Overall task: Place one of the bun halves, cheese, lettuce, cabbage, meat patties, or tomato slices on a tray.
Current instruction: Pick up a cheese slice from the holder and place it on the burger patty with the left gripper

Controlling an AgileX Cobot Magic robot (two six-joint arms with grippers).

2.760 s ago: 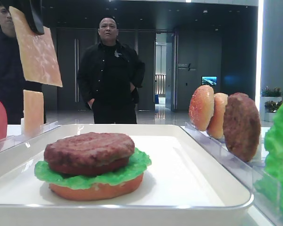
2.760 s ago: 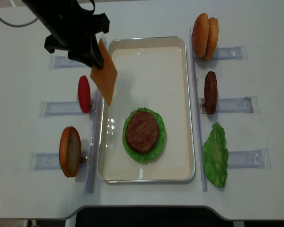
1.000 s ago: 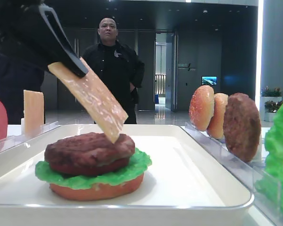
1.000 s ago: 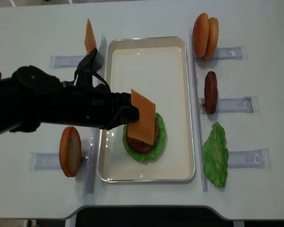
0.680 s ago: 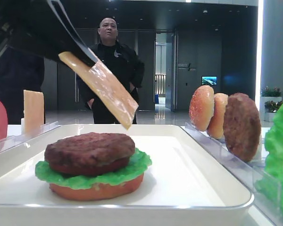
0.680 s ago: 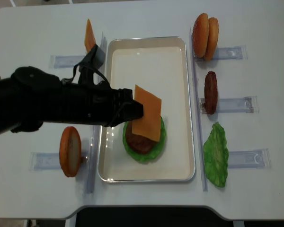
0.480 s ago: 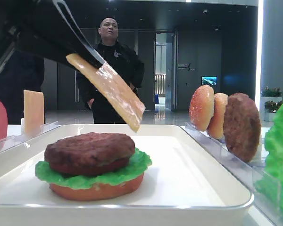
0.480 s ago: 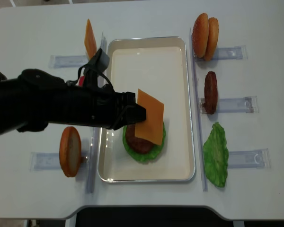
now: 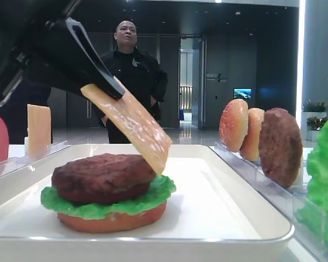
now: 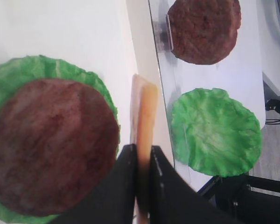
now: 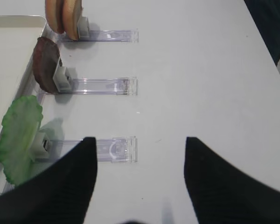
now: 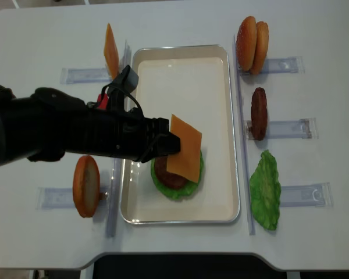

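The left tool point(image 12: 163, 143) is clamped shut on 1 edge of the cheese point(image 12: 184, 149), so the slice hangs tilted, its free edge just over the patty point(image 9: 103, 173) stacked on the tray point(image 12: 180, 70). The right tool point(image 11: 139, 186) waits with jaws spread, holding nothing, above the desk point(image 11: 200, 70).

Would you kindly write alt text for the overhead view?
The left gripper holds a cheese slice tilted over a patty on lettuce in a white tray. Spare buns, patty and lettuce stand in holders alongside.
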